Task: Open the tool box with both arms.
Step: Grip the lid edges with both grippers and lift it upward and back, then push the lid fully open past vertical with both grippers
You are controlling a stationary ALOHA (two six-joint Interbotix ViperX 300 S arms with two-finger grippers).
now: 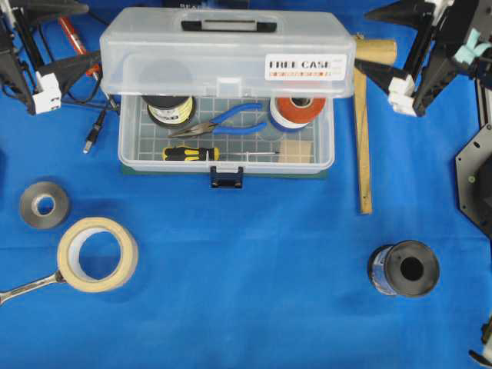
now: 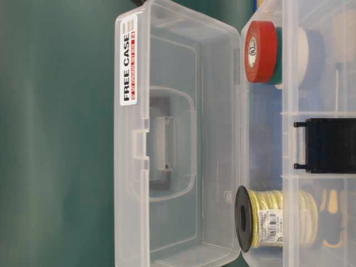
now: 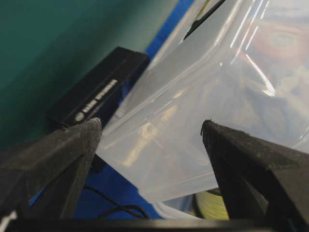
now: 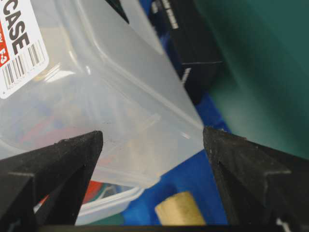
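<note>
**Inspector A:** State of the surface point(image 1: 254, 292)?

**Inspector B:** Blue cloth covering, green wall behind it in the table-level view. The tool box point(image 1: 227, 146) sits at the far centre, lid point(image 1: 227, 50) raised and tilted back, "FREE CASE" sticker point(image 1: 307, 67) on its right part. The dark blue latch point(image 1: 226, 177) hangs free at the near edge.

**Inspector A:** Contents?

**Inspector B:** Blue-handled pliers point(image 1: 223, 121), a yellow-and-black screwdriver point(image 1: 192, 153), a yellow wire spool point(image 1: 171, 108) at left, red tape point(image 1: 300, 108) at right.

**Inspector A:** The left tool?

**Inspector B:** The left tool point(image 3: 149, 128) stands wide open, holding nothing. In the wrist view the lid's corner lies between its fingers point(image 3: 63, 150); contact cannot be told.

**Inspector A:** The right?

**Inspector B:** The right tool point(image 4: 152, 135) is likewise spread wide and empty, the lid's other corner between its fingers point(image 4: 251, 164).

**Inspector A:** Edges and room for moving?

**Inspector B:** A wooden mallet point(image 1: 363, 123) lies just beside the box's right end. Cables point(image 1: 96, 127) and a red-handled tool point(image 1: 73, 34) lie at far left. Near left: grey tape point(image 1: 44, 204), masking tape point(image 1: 98, 254), a wrench point(image 1: 27, 287). Near right: a black spool point(image 1: 405, 269). The near centre is open cloth.
</note>
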